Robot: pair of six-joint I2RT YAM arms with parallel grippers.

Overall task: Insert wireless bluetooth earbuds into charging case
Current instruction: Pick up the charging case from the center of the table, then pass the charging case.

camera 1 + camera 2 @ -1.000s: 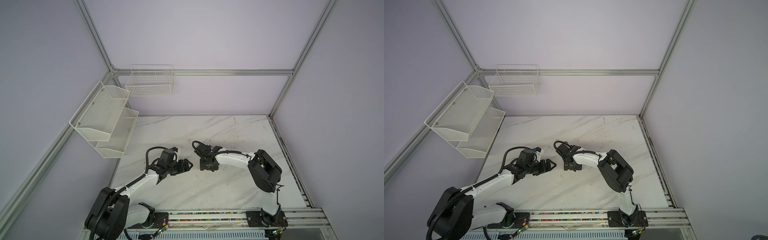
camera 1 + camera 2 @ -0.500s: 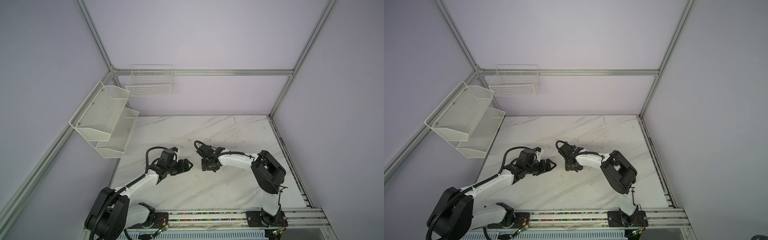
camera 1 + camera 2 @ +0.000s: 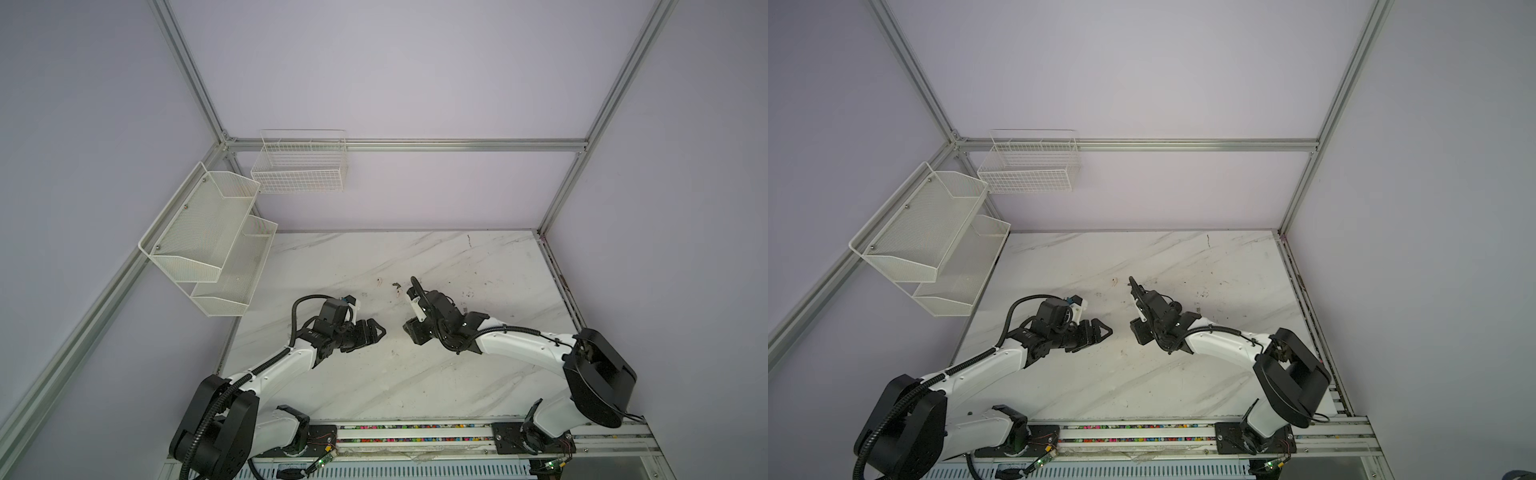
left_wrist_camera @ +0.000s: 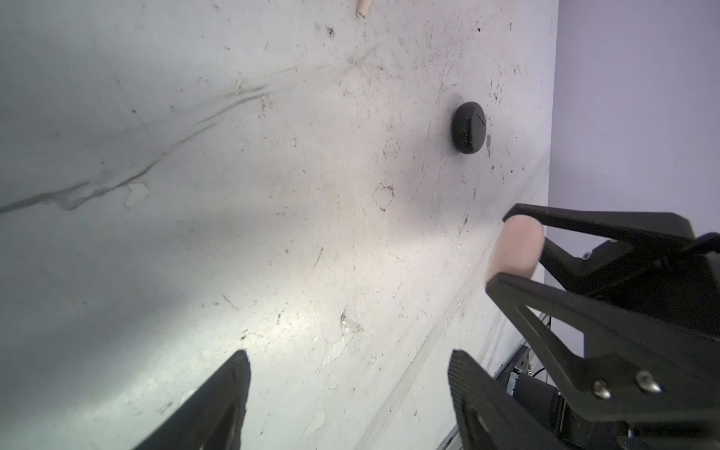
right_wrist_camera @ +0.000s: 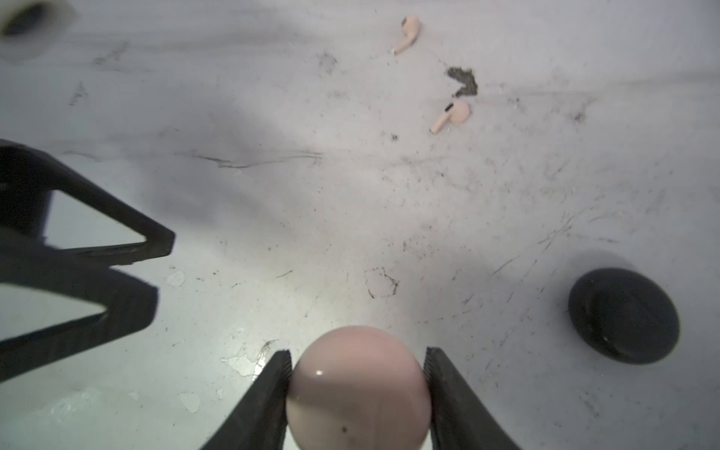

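Above the scuffed marble tabletop (image 3: 415, 374), the low, down-angled right fingers (image 5: 448, 393) clamp a glossy round pink case (image 5: 358, 389); the left fingers (image 4: 226, 401) gape empty.

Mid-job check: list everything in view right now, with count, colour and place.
pink earbuds: 2, pale pink, lying loose on the table, apart from each other
pink case: 1, pale pink, round, held off the table
black case: 1, black, round, lying on the table, nothing touching it
black earbuds: none seen
debris: 1 dark speck, on the table beside one earbud
table: 1, white marble, scuffed
mesh shelf: 1, white, two tiers, on the side wall by the left arm
wire basket: 1, white, on the back wall
left gripper: black, open, nothing in it, above the table
right gripper: black, shut on the pink case
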